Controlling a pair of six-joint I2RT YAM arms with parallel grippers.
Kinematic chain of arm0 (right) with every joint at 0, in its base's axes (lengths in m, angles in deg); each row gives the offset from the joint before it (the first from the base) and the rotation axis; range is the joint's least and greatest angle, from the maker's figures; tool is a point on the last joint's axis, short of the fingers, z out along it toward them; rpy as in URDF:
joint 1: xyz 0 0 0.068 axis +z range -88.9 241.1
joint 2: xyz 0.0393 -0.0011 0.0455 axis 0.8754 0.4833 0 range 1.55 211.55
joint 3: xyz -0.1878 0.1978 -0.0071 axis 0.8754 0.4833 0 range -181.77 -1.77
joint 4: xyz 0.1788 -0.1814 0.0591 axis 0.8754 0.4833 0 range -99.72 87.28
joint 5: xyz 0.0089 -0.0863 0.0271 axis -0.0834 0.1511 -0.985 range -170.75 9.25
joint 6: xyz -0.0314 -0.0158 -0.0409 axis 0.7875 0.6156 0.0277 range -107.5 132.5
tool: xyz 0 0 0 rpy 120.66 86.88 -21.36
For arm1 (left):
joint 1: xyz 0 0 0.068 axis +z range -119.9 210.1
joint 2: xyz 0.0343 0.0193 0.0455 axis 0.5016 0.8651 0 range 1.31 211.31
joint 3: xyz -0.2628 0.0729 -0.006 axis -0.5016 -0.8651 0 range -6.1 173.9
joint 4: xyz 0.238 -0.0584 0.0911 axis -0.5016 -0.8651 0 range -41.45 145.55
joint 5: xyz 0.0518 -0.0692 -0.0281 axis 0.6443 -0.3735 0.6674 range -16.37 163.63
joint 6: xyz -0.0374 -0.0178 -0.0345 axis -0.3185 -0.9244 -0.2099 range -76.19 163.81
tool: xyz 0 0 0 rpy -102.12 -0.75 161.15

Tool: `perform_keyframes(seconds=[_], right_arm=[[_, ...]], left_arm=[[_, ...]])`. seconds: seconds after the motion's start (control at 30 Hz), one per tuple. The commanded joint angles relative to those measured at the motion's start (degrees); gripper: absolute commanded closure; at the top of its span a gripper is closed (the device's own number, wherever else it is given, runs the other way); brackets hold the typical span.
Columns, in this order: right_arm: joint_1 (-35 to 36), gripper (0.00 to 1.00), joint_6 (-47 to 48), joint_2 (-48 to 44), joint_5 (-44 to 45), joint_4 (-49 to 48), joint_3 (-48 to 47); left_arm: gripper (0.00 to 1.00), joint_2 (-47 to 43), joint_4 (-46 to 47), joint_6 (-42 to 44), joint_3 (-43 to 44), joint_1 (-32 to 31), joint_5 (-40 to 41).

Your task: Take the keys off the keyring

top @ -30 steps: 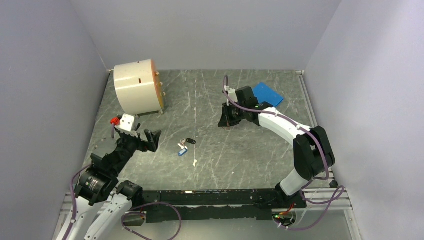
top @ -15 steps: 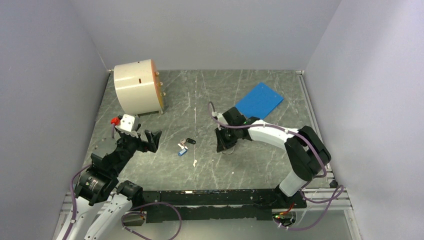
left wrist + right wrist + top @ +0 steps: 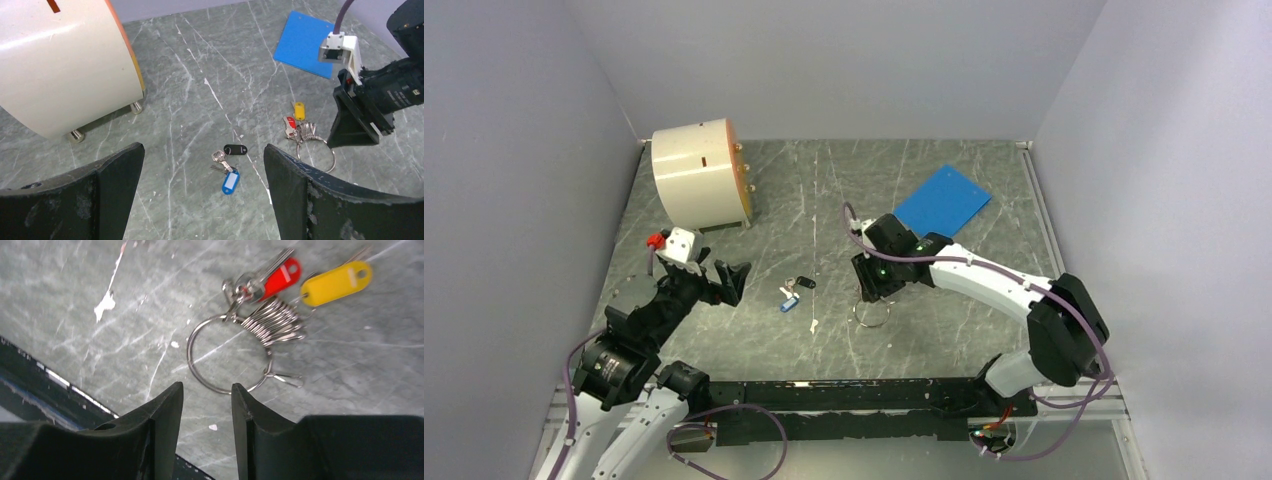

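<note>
As things lie on the grey marbled table [image 3: 824, 190], items run thus:

1. keyring [image 3: 190, 347]: thin silver wire ring, flat on the table nr ctr, a little to the right arm's side. Stack of small loops bunched on its far edge, plus one thin loop poking out at the side. From overhead it sits just on the bases' side of the right gripper.

2. red-tag key [image 3: 280, 276]: hung on the ring by a small loop, lying flat, fanned away from the ring.

3. yellow-tag key [image 3: 336, 282]: just beside the red one, at the same loop stack. The two tags are apart, no overlap.

4. right gripper [image 3: 206, 387]: pointed down over the ring's near arc. Fingers only a narrow slot apart, w/ table showing btwn them. The wire lies right at the mouth of that slot. Nothing clamped as far as I can see; whether a tip touches the wire, can't tell.

5. left gripper [image 3: 202, 150]: fingers spread wide, nothing in them. Hangs over the left side of the table, well apart from the ring.

6. blue-tag key [image 3: 230, 181] and black-tag key [image 3: 235, 149]: loose pair off the ring, lying btwn the two grippers w/ metal ends close together. Joined or not, can't tell.

7. white scrap [image 3: 813, 325]: small fleck near the blue-tag key, toward the bases.

8. white drum [image 3: 696, 175]: on its side on small feet, far left corner.

9. blue sheet [image 3: 942, 200]: flat, far side, beyond the right gripper.
</note>
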Motion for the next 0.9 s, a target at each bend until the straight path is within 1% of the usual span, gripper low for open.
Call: perform_keyframes(seconds=[0.0,0.13,0.2,0.23,0.43,0.6,0.63,0.8,0.87], right_arm=[[0.1,0.57,-4.3,1.6,7.7,-0.4,-3.9],[0.1,0.59,-7.6,5.0,11.0,-3.9,-5.6],[0.1,0.62,-9.1,6.9,12.0,-5.8,-6.2],[0.2,0.64,-9.4,7.9,11.8,-6.4,-6.5],[0.1,0.65,-10.6,13.0,11.7,-8.6,-7.3],[0.1,0.67,-9.8,15.0,11.7,-10.9,-7.1],[0.1,0.68,-9.6,15.5,11.3,-11.2,-7.3],[0.1,0.86,-7.6,17.2,9.2,-12.6,-8.0],[0.1,0.98,-6.3,17.4,8.2,-12.7,-8.4]], left_arm=[[0.05,1.2,0.8,-1.6,2.8,0.4,-2.0],[0.05,1.5,0.3,-1.5,3.0,0.4,-1.5],[0.05,1.6,0.2,-1.3,2.9,0.4,-1.5],[0.05,1.6,0.2,-1.2,2.9,0.5,-1.6],[0.05,1.6,0.2,-0.8,2.8,0.5,-2.0],[0.05,1.8,0.7,-0.6,2.4,0.5,-2.2],[0.05,1.9,0.9,-0.5,2.4,0.5,-2.3],[0.05,2.4,1.1,-0.5,2.3,0.5,-2.6],[0.05,2.6,1.1,-0.5,2.3,0.6,-2.6]])
